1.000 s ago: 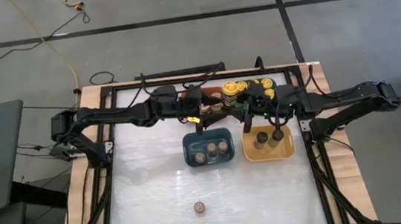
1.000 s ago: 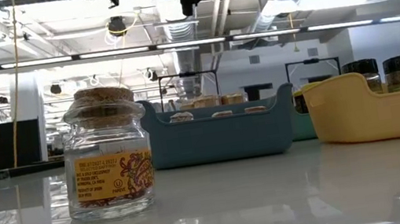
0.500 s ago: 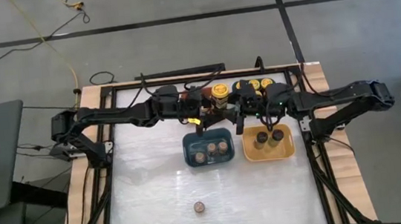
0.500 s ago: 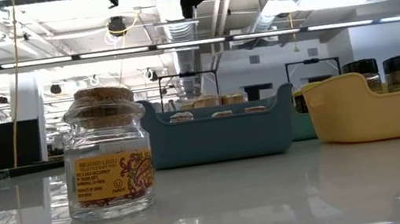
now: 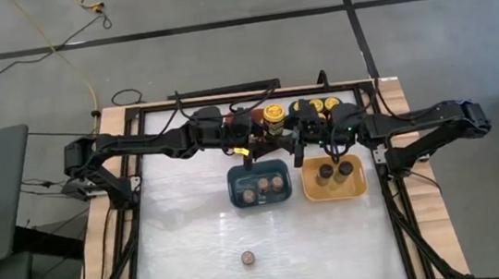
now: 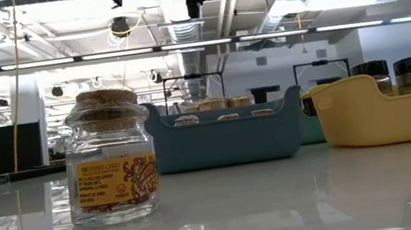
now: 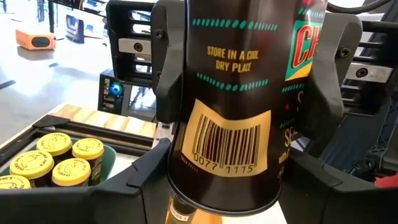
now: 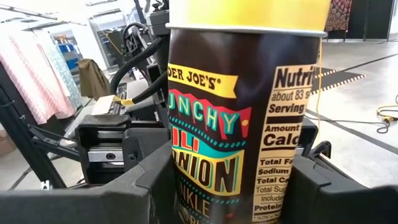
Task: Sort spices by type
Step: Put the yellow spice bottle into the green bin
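1. You have the yellow-lidded jar in the air at the far middle of the worktop, beyond the blue bin; it stands upright, lid on top, between the two arms.
2. Your right hand is clamped on the jar's lower body, one finger on each side of the label; your left hand meets it from the opposite side, and its fingers lie against the jar's sides as well, so both hands look closed on it.
3. Both arms reach in level from their own sides, wrists facing each other across the jar; I judge this to be a handover in mid-air.
4. Expect a stiff, light jar with a smooth, glossy wrap that could slip; grip the round body squarely below the lid, not the lid itself, and do not let one hand go until the other is firm.
5. The other yellow-lidded jars are grouped in a bin at the far edge, just right of the held jar; that looks like where it belongs.
6. A cork-topped jar stands alone near you on the worktop, not yet sorted; dark-topped jars stand in the yellow bin.
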Tool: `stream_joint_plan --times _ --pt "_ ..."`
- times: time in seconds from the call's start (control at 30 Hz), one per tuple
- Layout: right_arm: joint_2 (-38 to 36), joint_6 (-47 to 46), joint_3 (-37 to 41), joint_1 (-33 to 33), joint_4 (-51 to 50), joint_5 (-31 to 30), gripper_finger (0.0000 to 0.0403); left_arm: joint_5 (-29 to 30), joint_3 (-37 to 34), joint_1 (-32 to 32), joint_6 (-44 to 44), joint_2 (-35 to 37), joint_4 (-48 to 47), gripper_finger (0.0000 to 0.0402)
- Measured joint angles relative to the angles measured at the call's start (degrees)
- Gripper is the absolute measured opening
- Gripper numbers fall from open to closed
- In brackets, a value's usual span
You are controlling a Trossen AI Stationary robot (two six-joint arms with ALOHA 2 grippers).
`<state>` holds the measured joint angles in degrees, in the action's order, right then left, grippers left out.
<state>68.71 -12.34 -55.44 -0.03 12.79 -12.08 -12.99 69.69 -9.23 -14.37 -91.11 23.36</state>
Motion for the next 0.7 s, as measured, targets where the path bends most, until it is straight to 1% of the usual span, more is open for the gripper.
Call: stream_joint_plan --times 0.13,0.37,0.7 --pt "0.0 -0.04 0.0 -0.02 -0.35 0.01 0.0229 -0.02 0.0 0.02 0.09 -0.02 0.06 0.0219" --pt "0.04 -0.28 0.0 -0.13 -0.29 0.1 0.0247 -0.17 0.0 0.0 0.43 -0.02 -0.36 0.0219" --pt "0.04 -0.99 0.07 0.35 -0.53 0.07 0.0249 -0.15 0.0 0.02 1.27 -0.01 -0.9 0.0219"
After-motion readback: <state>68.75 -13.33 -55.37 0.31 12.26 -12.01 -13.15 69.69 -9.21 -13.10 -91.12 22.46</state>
